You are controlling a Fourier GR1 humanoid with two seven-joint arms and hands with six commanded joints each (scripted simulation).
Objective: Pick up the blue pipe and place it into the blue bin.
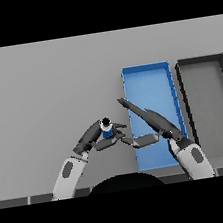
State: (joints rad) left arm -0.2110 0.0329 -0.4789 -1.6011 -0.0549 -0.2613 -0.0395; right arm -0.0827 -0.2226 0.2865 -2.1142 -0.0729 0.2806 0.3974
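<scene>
- The left robot hand (93,136) comes in from the near edge of the bench (45,93), left of the middle, and reaches up and to the right.
- Its fingers and thumb curl round the pipe (106,129), a short blue piece with a dark top, standing upright in the grip.
- The pipe is near the bench's near edge, just left of the blue bin (146,78) and outside it; whether its foot touches the bench cannot be told.
- The right robot hand (153,122) comes in from the near edge on the right and lies over the near left part of the blue bin.
- Its fingers are straight and close together, pointing up and left past the bin's left wall; its thumb reaches left toward the left robot hand and ends just beside it. It holds nothing.
- The blue bin is a long tray running from the near edge toward the middle of the bench, right of centre.
- A dark bin (202,62) with a grey floor lies alongside it on the right, by the bench's right edge, the two near each other but apart.
</scene>
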